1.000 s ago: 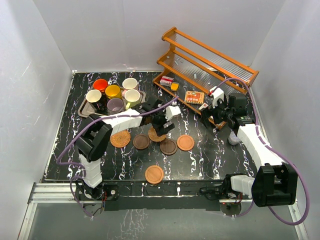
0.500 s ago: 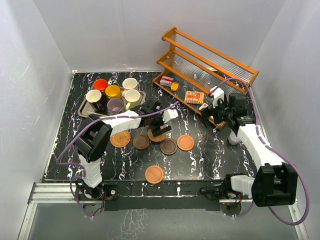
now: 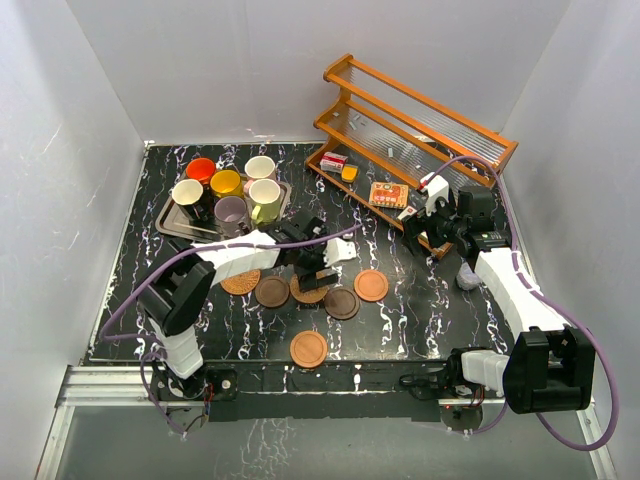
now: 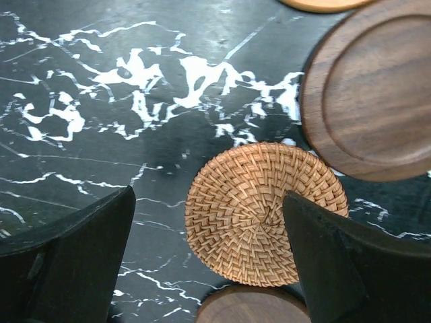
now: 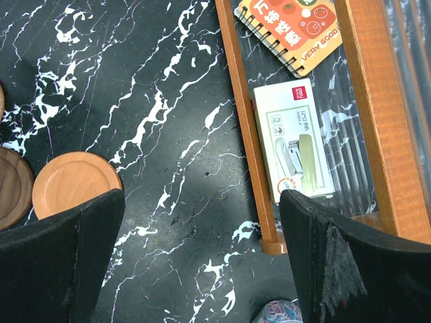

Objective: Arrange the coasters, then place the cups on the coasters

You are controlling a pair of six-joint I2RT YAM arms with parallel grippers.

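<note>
Woven coaster (image 4: 259,215): lies flat between our left fingers.
Left gripper (image 4: 209,196): jaws spread wide, straddling the woven coaster; we cannot tell whether they touch it.
Dark coasters (image 4: 370,94): two, at the woven coaster's edges.
Right gripper (image 5: 199,195): spread, empty, well right of the woven coaster.
Cups (image 3: 225,183): six on a tray (image 3: 168,224), well apart, far-left of the woven coaster.

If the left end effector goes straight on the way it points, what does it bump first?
Most likely the woven tan coaster right below the left end effector, though how far is unclear.
</note>
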